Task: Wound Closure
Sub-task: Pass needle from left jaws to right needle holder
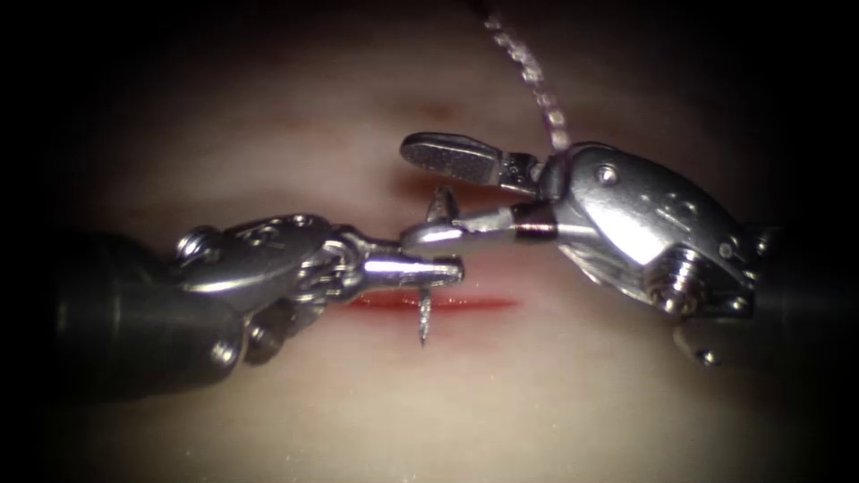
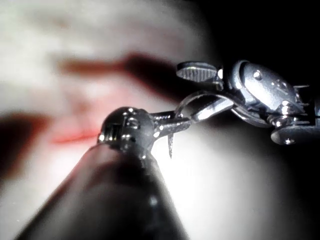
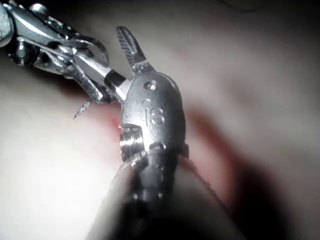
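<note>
Pale tissue with red cut as backdrop, needle above the cut, clear of tissue, tip down, left claw clamped on it near the tip, right claw wide, lower jaw beside needle, thread trailing behind.

Two grippers hang over one piece of tissue, which carries one cut lined with one streak of red fluid: the left gripper, closed on the needle just above the cut, and the right gripper, its jaws spread apart and holding nothing, a little farther above the cut. There is one curved needle, clamped near its pointed end with the tip hanging free over the cut and not in the tissue. One thread runs away behind the right gripper, far above the cut.
</note>
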Controlling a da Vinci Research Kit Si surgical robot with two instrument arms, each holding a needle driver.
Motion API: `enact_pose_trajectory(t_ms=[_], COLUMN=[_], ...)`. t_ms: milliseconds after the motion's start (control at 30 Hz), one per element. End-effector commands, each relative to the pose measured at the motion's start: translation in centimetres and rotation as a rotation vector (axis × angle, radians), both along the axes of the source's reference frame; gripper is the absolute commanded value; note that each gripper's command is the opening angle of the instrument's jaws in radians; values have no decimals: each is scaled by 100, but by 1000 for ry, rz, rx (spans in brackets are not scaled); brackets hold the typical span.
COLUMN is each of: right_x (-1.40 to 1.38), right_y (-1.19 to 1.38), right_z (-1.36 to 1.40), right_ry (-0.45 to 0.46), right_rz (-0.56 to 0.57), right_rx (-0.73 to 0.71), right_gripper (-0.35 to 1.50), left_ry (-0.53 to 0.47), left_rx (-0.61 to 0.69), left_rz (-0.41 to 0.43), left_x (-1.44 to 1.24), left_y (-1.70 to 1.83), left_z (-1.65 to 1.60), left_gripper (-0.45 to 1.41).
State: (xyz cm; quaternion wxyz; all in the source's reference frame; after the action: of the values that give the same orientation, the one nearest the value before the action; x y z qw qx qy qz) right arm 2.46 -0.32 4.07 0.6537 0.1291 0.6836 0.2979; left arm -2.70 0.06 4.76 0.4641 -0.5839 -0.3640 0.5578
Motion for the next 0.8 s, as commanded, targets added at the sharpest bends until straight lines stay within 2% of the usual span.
enact_pose_trajectory(t_ms=[33, 167, 400, 467, 500, 533, 800], right_x=[12, 17, 17, 17, 16, 15, 8], right_y=[0, 1, 2, 2, 1, 1, 1], right_z=[4, 3, 4, 4, 4, 4, 3], right_ry=[9, 33, 31, 32, 32, 33, 25], right_rz=[1, -4, -4, -4, -5, -6, -6], right_rx=[-8, -22, -33, -33, -34, -34, -42], right_gripper=[83, 59, 32, 9, -22, -32, -35], left_ry=[-2, -6, -10, -11, -11, -11, -12], left_rx=[7, 6, 6, 6, 6, 6, 7], left_rz=[2, 6, 5, 6, 6, 6, 7], left_x=[-6, -6, -6, -6, -6, -6, -5], left_y=[-3, -3, -3, -3, -3, -3, -3], left_z=[6, 6, 5, 5, 5, 5, 4], left_gripper=[-45, -45, -45, -45, -45, -45, -45])
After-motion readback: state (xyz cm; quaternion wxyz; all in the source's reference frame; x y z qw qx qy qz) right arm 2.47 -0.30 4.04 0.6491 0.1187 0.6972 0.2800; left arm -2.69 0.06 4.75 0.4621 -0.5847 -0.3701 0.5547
